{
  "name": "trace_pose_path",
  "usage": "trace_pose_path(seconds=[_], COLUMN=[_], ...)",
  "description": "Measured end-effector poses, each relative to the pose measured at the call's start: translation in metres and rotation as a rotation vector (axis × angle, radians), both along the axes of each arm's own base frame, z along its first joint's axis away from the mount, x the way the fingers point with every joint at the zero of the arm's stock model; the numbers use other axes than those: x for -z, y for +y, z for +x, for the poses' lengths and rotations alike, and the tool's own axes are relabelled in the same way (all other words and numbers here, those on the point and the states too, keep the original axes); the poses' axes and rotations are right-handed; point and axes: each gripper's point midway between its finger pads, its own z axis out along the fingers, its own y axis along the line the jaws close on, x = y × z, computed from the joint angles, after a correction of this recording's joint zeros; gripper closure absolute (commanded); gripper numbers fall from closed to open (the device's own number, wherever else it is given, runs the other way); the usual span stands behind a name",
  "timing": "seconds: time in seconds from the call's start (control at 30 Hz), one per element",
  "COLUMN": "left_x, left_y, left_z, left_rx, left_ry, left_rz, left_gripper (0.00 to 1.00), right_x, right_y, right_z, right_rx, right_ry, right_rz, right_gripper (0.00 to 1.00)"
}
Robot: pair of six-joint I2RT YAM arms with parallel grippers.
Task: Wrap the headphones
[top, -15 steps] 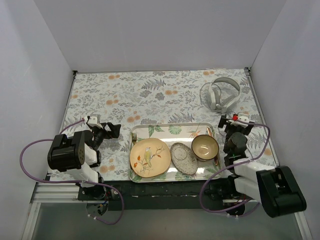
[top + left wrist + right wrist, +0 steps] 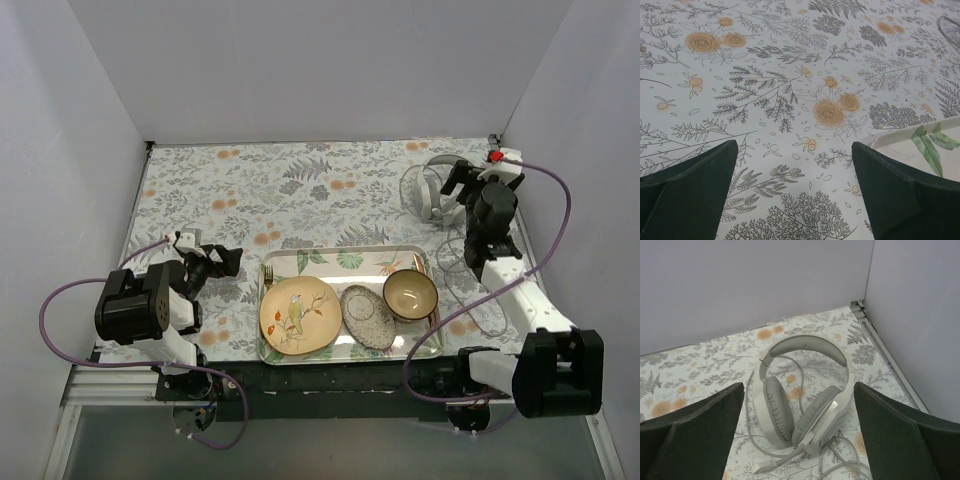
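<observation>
Right gripper, jaws wide apart, facing headphones: probably light, rigid headband (best hold); thin cable limp

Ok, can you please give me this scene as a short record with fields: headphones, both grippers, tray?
headphones: far right corner of the table, lying flat, cable loose beside them
right gripper: open, near the headphones, holding nothing
left gripper: open, empty, low over the tablecloth, left of the tray
tray: holds a plate, an oval dish and a bowl
</observation>
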Motion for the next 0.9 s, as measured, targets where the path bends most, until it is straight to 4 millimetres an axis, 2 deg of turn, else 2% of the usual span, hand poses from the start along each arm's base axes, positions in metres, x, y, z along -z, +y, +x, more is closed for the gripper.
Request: trace_pose_path(seconds=[0.1,0.2,0.27,0.33,0.4,0.53,0.63,0.73,0.83,0.87,0.9], left_x=[0.000,-0.009,-0.030,-0.055,-0.076,-0.086,-0.091,-0.098,-0.101,-0.102,-0.102], left_y=[0.000,0.002,0.005,0.011,0.017,0.026,0.030,0.032,0.034,0.034,0.035], left_z=[0.000,0.004,0.022,0.050,0.070,0.090,0.100,0.106,0.108,0.108,0.107], left_rx=[-0.001,-0.010,-0.008,-0.010,-0.015,-0.030,-0.034,-0.031,-0.026,-0.023,-0.020], left_ry=[0.000,-0.007,-0.036,-0.060,-0.079,-0.008,0.050,0.090,0.127,0.142,0.155], left_rz=[-0.001,-0.009,-0.007,0.002,0.016,0.036,0.050,0.069,0.087,0.094,0.100], left_gripper=[0.02,0.02,0.02,0.02,0.02,0.02,0.02,0.02,0.02,0.02,0.02], right_x=[0.016,0.044,0.063,0.084,0.102,0.129,0.150,0.168,0.187,0.192,0.197], right_y=[-0.014,-0.024,-0.033,-0.044,-0.057,-0.073,-0.073,-0.070,-0.067,-0.066,-0.066], right_z=[0.021,0.035,0.042,0.050,0.057,0.069,0.081,0.096,0.104,0.105,0.104], right_rx=[0.057,0.092,0.120,0.153,0.190,0.237,0.237,0.220,0.200,0.195,0.188], right_ry=[0.124,0.250,0.317,0.386,0.438,0.508,0.566,0.617,0.669,0.685,0.700], right_rz=[0.019,0.048,0.073,0.114,0.155,0.209,0.232,0.243,0.241,0.238,0.232], right_gripper=[0.02,0.01,0.02,0.01,0.01,0.01,0.02,0.09,0.28,0.42,0.47])
